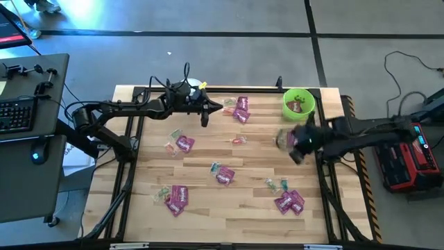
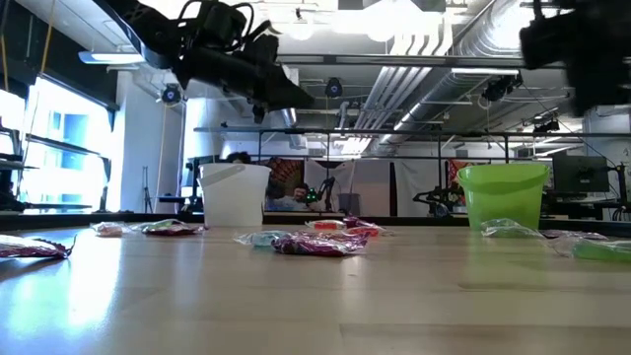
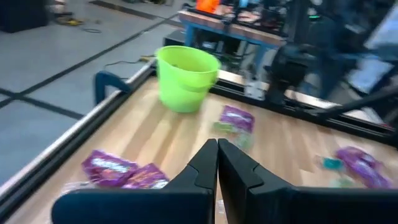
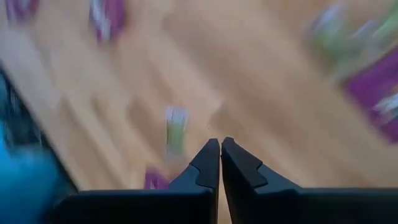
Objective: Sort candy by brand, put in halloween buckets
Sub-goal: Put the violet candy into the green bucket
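Note:
Magenta candy packets lie scattered on the wooden table [image 1: 139,173], among them a pair [image 1: 241,109] near the far edge, one [image 1: 184,144] at the left and a pair [image 1: 289,201] at the near right. Small clear-wrapped pieces [image 1: 238,141] lie between them. The lime green bucket [image 1: 298,103] stands at the far right with magenta candy inside. The white bucket [image 2: 235,194] stands at the far edge, mostly hidden under my left arm in the high view. My left gripper [image 3: 217,146] hovers shut and bare beside that far pair. My right gripper [image 4: 220,144] is shut and bare above the table, just near of the green bucket.
A black metal frame [image 1: 326,180] runs along the table's edges. More candy [image 1: 223,175] lies mid-table and more [image 1: 177,198] at the near left. A desk with a keyboard [image 1: 14,114] stands off the left side, a red device [image 1: 406,156] off the right.

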Robot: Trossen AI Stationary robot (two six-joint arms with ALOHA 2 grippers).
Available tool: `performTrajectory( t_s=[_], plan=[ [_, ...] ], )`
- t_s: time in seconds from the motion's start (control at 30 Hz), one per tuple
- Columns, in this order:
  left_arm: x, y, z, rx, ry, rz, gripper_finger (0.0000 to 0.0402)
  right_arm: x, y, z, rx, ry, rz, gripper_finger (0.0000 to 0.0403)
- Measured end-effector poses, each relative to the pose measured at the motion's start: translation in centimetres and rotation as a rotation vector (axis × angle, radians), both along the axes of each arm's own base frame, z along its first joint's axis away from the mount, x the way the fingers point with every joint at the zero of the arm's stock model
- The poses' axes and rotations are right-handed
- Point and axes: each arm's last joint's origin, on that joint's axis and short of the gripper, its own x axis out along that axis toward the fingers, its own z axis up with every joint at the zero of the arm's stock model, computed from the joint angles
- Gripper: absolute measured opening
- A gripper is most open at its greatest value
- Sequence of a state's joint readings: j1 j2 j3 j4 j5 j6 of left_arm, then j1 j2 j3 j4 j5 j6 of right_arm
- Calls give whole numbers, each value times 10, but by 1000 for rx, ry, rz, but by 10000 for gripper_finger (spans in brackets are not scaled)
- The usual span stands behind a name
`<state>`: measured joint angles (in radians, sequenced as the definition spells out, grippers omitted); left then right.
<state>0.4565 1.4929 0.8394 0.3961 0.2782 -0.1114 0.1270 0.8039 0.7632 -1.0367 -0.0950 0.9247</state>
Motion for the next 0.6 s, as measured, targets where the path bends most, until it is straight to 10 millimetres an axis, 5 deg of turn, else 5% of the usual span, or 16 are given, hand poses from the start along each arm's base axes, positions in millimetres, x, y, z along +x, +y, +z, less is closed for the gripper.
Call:
performTrajectory(
  t_s=[0.23,0.6],
  plan=[
    [0,1,-1,-26,11,98,3,-8,42,-7,124,52,252,48],
    [0,1,0,6,6,127,3,24,102,-36,102,91,249,192]
  ],
)
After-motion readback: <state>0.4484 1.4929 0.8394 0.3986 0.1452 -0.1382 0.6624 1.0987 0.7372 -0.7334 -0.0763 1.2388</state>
